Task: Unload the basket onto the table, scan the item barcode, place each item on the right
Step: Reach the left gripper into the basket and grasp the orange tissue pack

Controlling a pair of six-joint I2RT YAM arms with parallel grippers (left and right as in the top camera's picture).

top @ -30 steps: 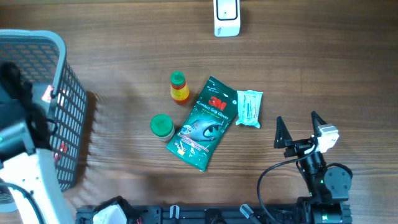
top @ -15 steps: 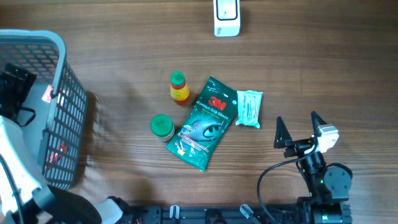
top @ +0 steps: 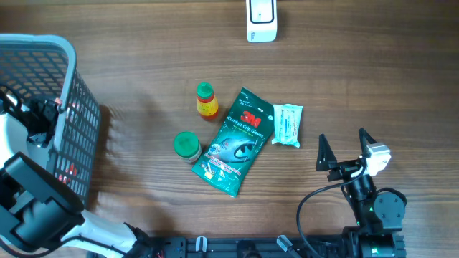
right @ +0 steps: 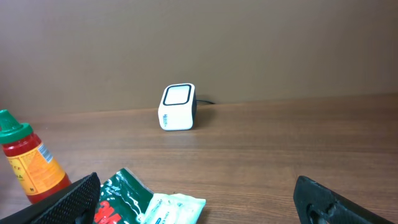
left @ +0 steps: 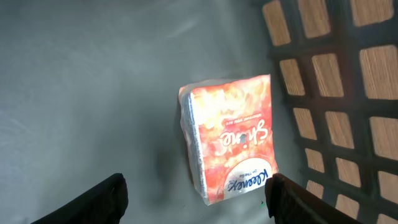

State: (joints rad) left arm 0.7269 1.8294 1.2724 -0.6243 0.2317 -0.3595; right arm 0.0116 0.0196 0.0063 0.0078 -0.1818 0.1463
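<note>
Tissue pack (left: 230, 146) lies flat on the floor of the basket (top: 44, 44), close to its mesh wall, and nothing is gripping it. The left gripper (left: 196, 190) hangs right over it inside the basket, its jaws spread to either side and touching nothing you can see. You cannot tell from here whether this pack has been past the scanner (top: 261, 20). Lying in the basket, it looks to me like one still to be scanned. Out on the surface (top: 143, 72), the gloves packet (top: 239, 142), the sauce bottle (top: 206, 100), the green-lidded jar (top: 187, 145) and the white wipes packet (top: 287, 125) sit in a cluster, well apart from the scanner. I judge that what you have left to scan is in the basket. The right gripper (top: 342, 140) stands just right of the cluster, jaws wide and empty.
</note>
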